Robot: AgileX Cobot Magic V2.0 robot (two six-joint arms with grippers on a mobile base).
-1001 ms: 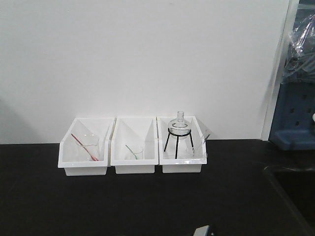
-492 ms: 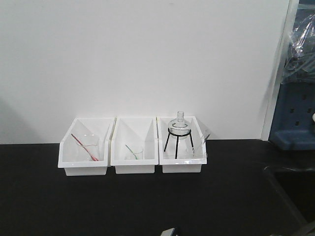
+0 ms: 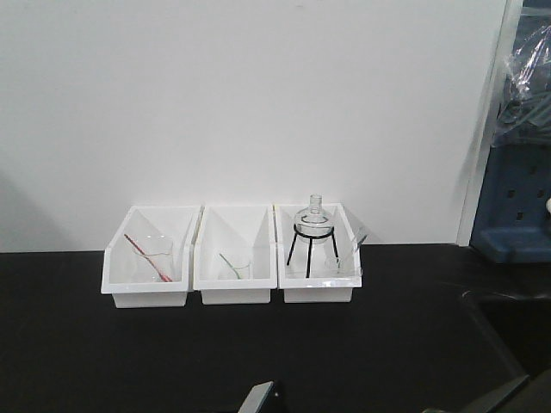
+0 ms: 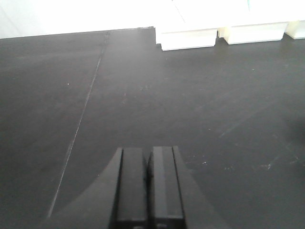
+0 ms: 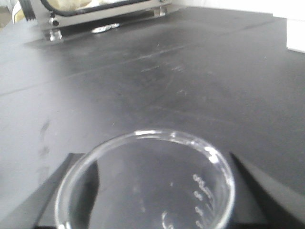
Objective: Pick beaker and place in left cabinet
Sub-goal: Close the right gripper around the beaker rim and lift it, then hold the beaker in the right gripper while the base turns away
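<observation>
Black bench (image 4: pixel 200 95) | left fingers (image 4: pixel 133 188) clenched together; right fingers (image 5: pixel 271 200) — grasping beaker (image 5: pixel 152 191)

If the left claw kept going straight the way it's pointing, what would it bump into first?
Nothing close: ahead of the left claw lies only bare black table. What its line meets farther on is unclear.
</observation>
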